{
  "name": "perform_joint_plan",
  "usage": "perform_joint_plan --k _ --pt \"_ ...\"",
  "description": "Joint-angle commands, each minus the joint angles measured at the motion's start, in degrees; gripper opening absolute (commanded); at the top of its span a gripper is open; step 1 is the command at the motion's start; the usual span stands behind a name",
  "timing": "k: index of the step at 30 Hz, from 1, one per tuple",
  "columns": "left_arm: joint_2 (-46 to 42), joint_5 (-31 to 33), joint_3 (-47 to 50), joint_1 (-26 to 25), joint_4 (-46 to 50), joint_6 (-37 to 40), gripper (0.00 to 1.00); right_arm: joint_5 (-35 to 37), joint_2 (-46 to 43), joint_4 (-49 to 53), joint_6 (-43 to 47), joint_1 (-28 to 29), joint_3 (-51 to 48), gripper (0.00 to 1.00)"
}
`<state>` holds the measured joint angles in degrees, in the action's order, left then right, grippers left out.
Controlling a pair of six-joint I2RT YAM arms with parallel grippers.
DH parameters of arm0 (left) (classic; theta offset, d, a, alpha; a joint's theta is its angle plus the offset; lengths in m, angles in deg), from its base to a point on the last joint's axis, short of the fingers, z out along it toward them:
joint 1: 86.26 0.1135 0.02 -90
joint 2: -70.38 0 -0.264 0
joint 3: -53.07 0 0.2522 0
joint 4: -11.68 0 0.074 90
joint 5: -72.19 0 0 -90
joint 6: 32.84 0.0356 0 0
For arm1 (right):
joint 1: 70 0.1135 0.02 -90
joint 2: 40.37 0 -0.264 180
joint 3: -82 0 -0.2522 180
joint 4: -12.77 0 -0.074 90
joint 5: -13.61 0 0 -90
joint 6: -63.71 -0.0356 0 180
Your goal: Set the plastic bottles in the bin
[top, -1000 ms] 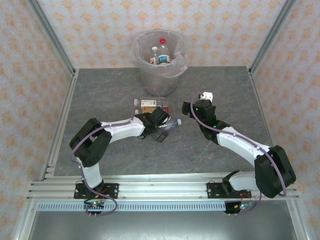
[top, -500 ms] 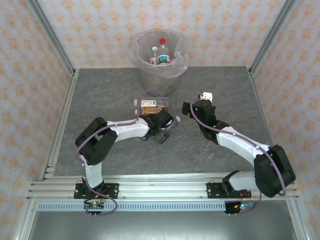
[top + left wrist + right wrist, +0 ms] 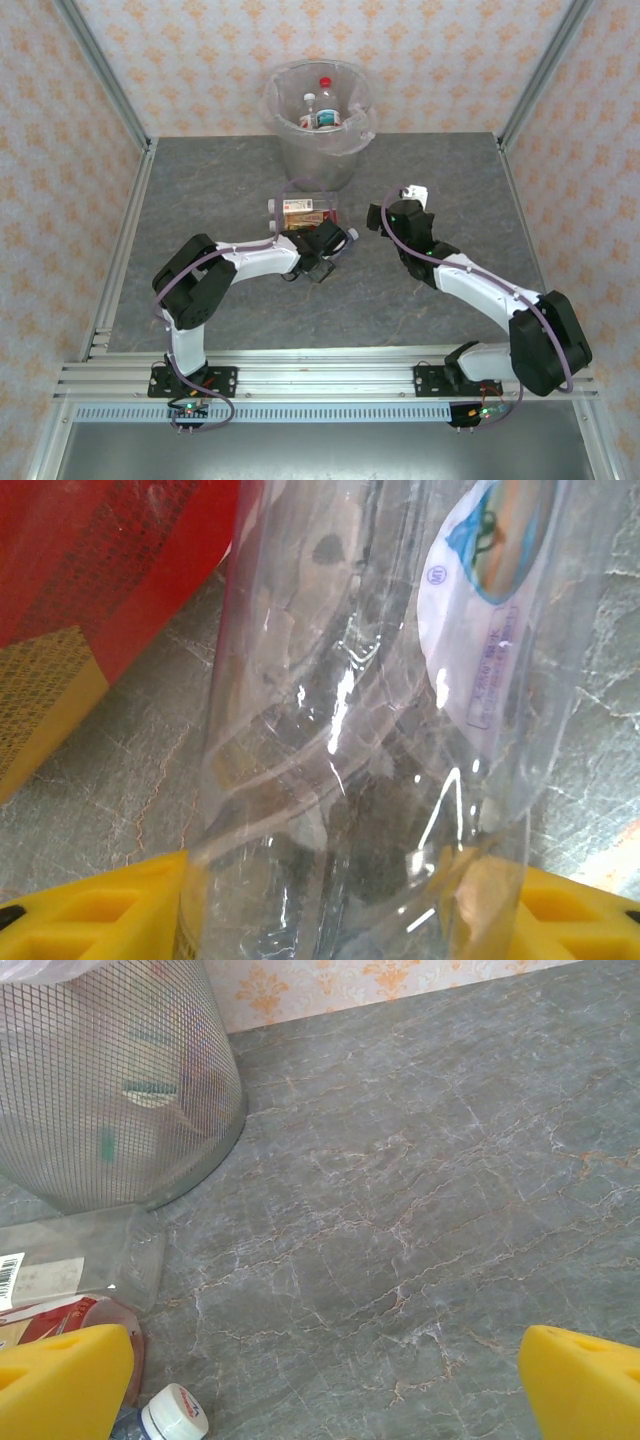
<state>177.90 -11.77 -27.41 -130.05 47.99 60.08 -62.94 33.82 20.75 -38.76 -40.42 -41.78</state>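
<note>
The left gripper (image 3: 326, 250) has pushed forward and settled over the clear bottle (image 3: 370, 730) lying on the bench (image 3: 210, 190). Its jaws, spread wide a second ago, have come in around the bottle. In the left wrist view a yellow fingertip (image 3: 90, 915) meets the see-through wall on one side and its twin meets the other, so the bottle's body now sits squarely between them. It looks grasped rather than merely straddled, though how firm the hold is cannot be told. From above, the white cap pokes out on the right of the gripper and has shifted slightly toward the far side since the approach. The bottle is not yet off the bench. This probably means the reach is over and the pick is at the clamp: lifting and carrying come next, and the thin wall may buckle under pressure.

The right gripper (image 3: 325, 1385) hangs just beyond and to the right, jaws released and holding nothing, unchanged over the last second.

Just behind the grasped bottle lies a bottle with a red-and-yellow label (image 3: 305, 210), close beside the left gripper. Farther back at the bench's far edge stands the bin (image 3: 318, 150), well apart from the gripper, with two bottles (image 3: 322, 100) already inside.
</note>
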Motion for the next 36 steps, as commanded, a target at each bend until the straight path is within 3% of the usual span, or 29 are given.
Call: perform_joint_plan --k 1,19,32,36 --pt "-2.8 -0.2 -0.7 0.1 0.0 -0.6 0.60 2.2 -2.1 0.4 -0.2 -0.1 1.8 0.99" --pt "-10.7 -5.5 1.3 0.5 -2.7 -4.3 0.49 5.0 -3.2 -1.4 -0.9 -0.1 0.6 0.99" --pt "-20.8 -11.4 -1.7 6.2 -7.0 -11.5 0.48 0.9 -4.9 0.1 -5.4 -0.1 0.9 0.99" --pt "-22.1 -9.9 -4.6 7.4 -9.4 -13.6 0.49 0.1 -6.0 -0.8 -7.1 -0.1 -0.4 0.99"
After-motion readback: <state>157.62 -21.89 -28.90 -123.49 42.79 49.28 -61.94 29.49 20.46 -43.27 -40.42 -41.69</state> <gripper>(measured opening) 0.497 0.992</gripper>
